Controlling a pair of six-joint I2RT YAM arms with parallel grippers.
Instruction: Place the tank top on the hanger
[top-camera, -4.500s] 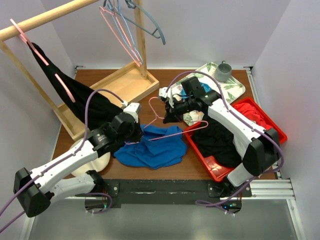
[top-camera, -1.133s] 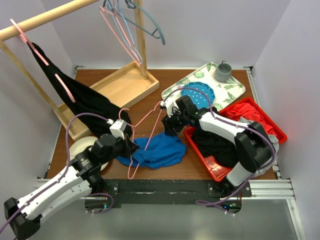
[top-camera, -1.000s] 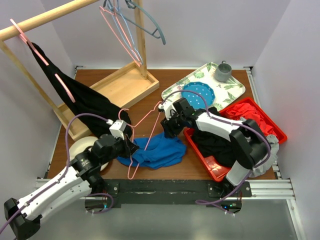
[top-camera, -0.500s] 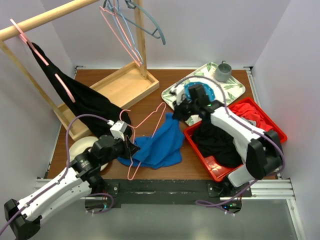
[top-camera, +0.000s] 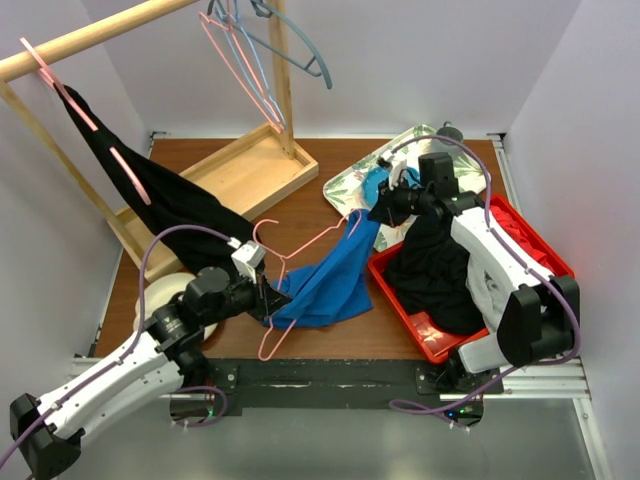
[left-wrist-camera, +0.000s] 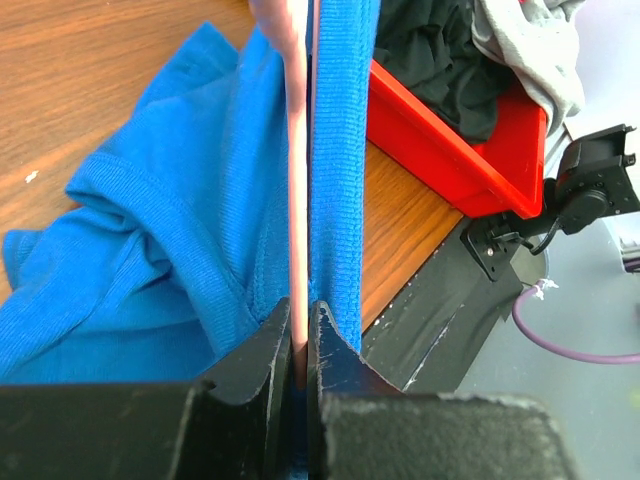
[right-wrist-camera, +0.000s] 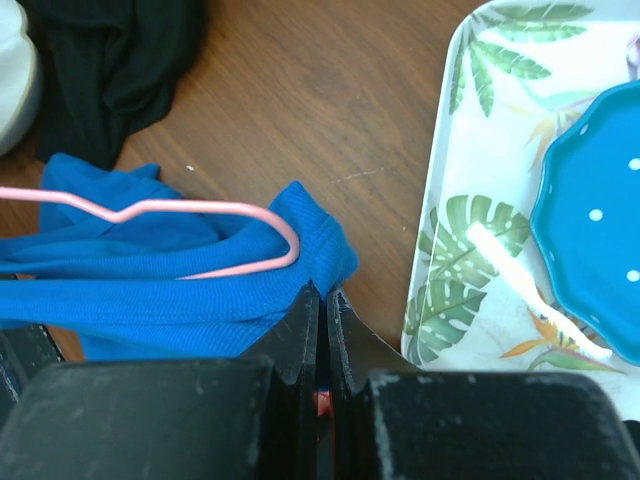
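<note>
The royal-blue tank top (top-camera: 330, 280) stretches from the table's front middle up toward the tray. My right gripper (top-camera: 385, 208) is shut on its strap end (right-wrist-camera: 300, 265) and holds it raised. The thin pink wire hanger (top-camera: 300, 255) lies slanted through the fabric, and its end loops inside the strap (right-wrist-camera: 250, 215). My left gripper (top-camera: 268, 297) is shut on the hanger's wire (left-wrist-camera: 298, 200) near its lower corner, with blue fabric (left-wrist-camera: 180, 260) on both sides of the wire.
A red bin (top-camera: 545, 255) with black, red and grey clothes stands at the right. A leaf-print tray (top-camera: 350, 180) with a blue plate (right-wrist-camera: 600, 260) is at the back. A wooden rack (top-camera: 240, 170) carries a black garment (top-camera: 150, 190), plus pink and grey-blue hangers (top-camera: 250, 40). A white round dish lies at the left.
My right gripper has pulled the tank top's strap up and back toward the tray, stretching the fabric along the hanger. My left gripper has tilted the hanger flatter, toward the right.
</note>
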